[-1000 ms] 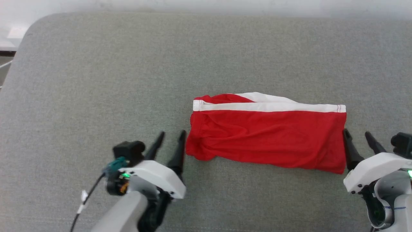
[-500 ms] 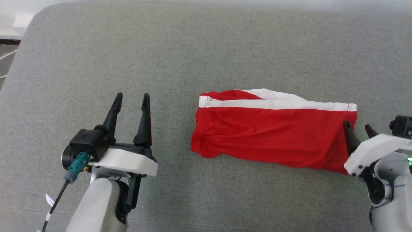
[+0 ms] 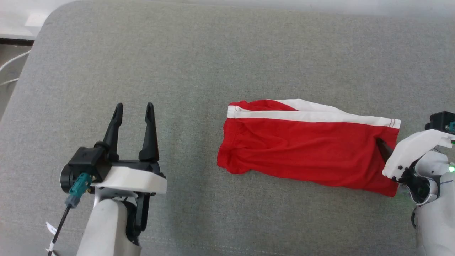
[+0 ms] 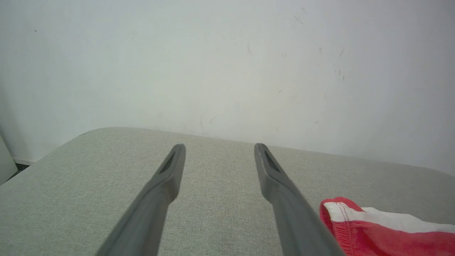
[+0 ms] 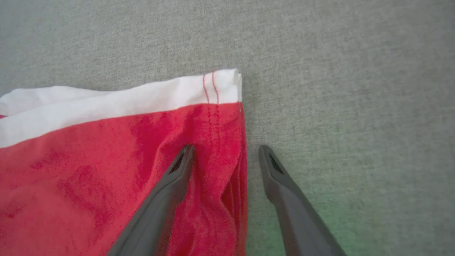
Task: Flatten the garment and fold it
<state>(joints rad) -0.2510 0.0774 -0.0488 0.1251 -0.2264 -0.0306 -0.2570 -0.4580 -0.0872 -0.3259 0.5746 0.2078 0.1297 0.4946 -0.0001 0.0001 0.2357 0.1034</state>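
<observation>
The red garment (image 3: 305,151) lies folded lengthwise on the grey cushion (image 3: 213,64), its white stripe (image 3: 312,116) along the far edge and its gathered waistband end on the left. My left gripper (image 3: 134,106) hovers open and empty well left of the garment; the left wrist view shows the gripper (image 4: 219,147) with the garment's waistband corner (image 4: 373,231) at the lower right. My right gripper (image 5: 225,149) is open and straddles the garment's right hem (image 5: 234,142): one finger (image 5: 177,170) rests on the red fabric, the other on the cushion. In the head view the right gripper's body hides most of its fingers (image 3: 382,146).
The cushion's rounded left corner (image 3: 46,21) drops to a floor with a white cable (image 3: 12,67). A white wall (image 4: 227,64) stands behind the cushion's far edge. Bare cushion spreads around the garment on all sides.
My left gripper has pulled away to the left from the garment's waistband end. My right gripper has moved in over the right hem, one finger now on the fabric. The head camera has shifted slightly.
</observation>
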